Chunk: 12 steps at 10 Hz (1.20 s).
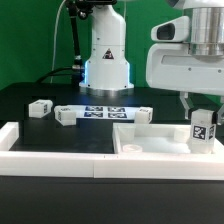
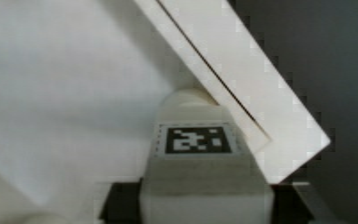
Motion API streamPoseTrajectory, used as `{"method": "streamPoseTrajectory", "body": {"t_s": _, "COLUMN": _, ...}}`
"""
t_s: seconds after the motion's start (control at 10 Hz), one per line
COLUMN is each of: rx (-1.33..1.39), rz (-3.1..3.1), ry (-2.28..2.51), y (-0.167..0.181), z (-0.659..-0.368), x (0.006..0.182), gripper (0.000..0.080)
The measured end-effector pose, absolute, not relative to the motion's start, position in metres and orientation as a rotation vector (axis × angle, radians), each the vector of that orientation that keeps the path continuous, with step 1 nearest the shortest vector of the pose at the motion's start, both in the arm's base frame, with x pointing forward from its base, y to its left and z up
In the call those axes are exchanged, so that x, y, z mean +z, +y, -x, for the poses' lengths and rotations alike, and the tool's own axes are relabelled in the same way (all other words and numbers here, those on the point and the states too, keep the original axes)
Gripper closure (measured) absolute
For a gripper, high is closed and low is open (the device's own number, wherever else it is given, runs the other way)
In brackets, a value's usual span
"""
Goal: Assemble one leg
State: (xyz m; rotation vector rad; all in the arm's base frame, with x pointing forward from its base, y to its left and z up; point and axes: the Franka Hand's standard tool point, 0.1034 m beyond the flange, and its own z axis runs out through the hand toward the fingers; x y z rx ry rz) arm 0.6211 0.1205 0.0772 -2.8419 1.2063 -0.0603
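1. Gripper [image 1: 201, 118] clamped on leg [image 1: 201, 128], upright over white square panel [image 1: 150, 140] at table's front right
2. Panel's raised rim [image 2: 247, 90] just beside leg
3. Marker board [image 1: 100, 114] mid-table; loose leg [image 1: 41, 108] further left

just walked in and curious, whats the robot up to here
The arm's gripper is shut on a leg, a small white tagged post, holding it upright at the corner of the large white square panel on the exterior view's right. Another leg lies loose on the black table, beside the marker board. Whether the held leg is seated yet is unclear.
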Motion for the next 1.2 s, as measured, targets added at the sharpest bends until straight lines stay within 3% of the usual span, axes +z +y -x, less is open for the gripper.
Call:
{"method": "streamPoseTrajectory", "body": {"t_s": 0.3, "rx": -0.086, "rz": 2.701, "ry": 1.474, "y": 0.1212, "z": -0.6202, "x": 0.077, "gripper": 0.0509}}
{"method": "streamPoseTrajectory", "body": {"t_s": 0.4, "rx": -0.079, "rz": 2.673, "ry": 1.515, "y": 0.1222, "z": -0.6197, "x": 0.0763, "gripper": 0.0431}}
{"method": "streamPoseTrajectory", "body": {"t_s": 0.5, "rx": -0.079, "rz": 2.691, "ry": 1.485, "y": 0.1223, "z": -0.6195, "x": 0.0758, "gripper": 0.0294}}
{"method": "streamPoseTrajectory", "body": {"t_s": 0.6, "rx": -0.08, "rz": 2.714, "ry": 1.445, "y": 0.1223, "z": -0.6194, "x": 0.0756, "gripper": 0.0294}}
{"method": "streamPoseTrajectory", "body": {"t_s": 0.7, "rx": -0.077, "rz": 2.734, "ry": 1.412, "y": 0.1223, "z": -0.619, "x": 0.0751, "gripper": 0.0176}}
{"method": "streamPoseTrajectory", "body": {"t_s": 1.2, "rx": -0.091, "rz": 3.059, "ry": 0.547, "y": 0.1199, "z": -0.6193, "x": 0.075, "gripper": 0.0151}}
